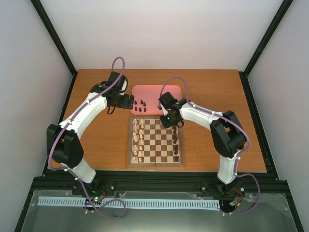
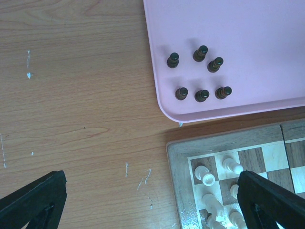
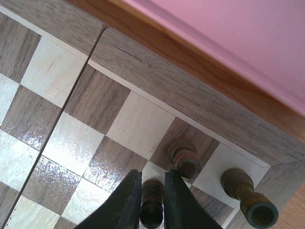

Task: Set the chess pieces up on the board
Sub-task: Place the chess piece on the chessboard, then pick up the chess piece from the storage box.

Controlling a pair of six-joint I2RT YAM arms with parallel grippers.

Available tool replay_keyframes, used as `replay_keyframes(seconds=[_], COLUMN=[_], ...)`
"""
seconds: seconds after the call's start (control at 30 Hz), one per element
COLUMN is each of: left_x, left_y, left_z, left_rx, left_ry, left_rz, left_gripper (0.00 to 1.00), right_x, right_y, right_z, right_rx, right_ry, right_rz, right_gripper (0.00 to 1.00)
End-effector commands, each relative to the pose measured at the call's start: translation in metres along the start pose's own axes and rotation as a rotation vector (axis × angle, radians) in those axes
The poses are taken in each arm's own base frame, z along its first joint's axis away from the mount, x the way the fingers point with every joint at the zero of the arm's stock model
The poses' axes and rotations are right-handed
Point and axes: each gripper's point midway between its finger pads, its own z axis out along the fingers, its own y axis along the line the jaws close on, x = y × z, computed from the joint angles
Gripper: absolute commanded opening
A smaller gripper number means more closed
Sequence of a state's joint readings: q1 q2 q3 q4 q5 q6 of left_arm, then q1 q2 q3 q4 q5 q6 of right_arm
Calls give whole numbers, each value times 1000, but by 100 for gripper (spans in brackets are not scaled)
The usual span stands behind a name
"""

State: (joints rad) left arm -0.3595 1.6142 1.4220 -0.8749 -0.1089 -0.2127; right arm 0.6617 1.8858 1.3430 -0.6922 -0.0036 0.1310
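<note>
Wooden table (image 1: 96, 140), white walls (image 1: 169, 34): the right gripper (image 3: 153, 181) pinches a dark piece (image 3: 151, 206) on the board (image 3: 190, 95) (left gripper (image 2: 151, 179) spread)

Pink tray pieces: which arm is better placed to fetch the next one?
Left. Its open left gripper hovers beside the pink tray, six dark pieces just ahead. The right gripper is over the board, closed on a dark piece.

No writing, label, brand, number or sign is legible on the board (image 1: 157, 145) or the pink tray (image 1: 149, 92).
</note>
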Motion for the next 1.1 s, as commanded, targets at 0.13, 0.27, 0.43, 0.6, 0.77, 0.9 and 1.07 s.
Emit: replay_keyframes(seconds=[0.13,0.27,0.43,0.6,0.77,0.9,1.07], left_x=[-9,-9,-9,-9,-10,-10,-9], left_y=[-4,-3,-4,-4,-5,-5,-5], left_z=[-6,-6,-5,-6,-6,-6,-8], left_rx=[7,4,6,8,12,13,14], left_ry=[-32,-32,-29,-30,-29,-31,-33], left_rz=[3,5,4,3,3,2,2], left_gripper=[100,100,100,100,100,100,100], right_x=[-3,-6,-14,-21,-26,-32,-44], right_y=[0,1,3,4,0,-8,-22], right_z=[-3,-10,-26,-44,-59,-71,-70], right_rx=[3,-2,-9,-8,15,44,9], right_ry=[-9,-21,-41,-63,-82,-102,-98], right_rz=[-16,-22,-20,-16,-15,1,65], right_gripper=[21,24,27,31,37,52,63])
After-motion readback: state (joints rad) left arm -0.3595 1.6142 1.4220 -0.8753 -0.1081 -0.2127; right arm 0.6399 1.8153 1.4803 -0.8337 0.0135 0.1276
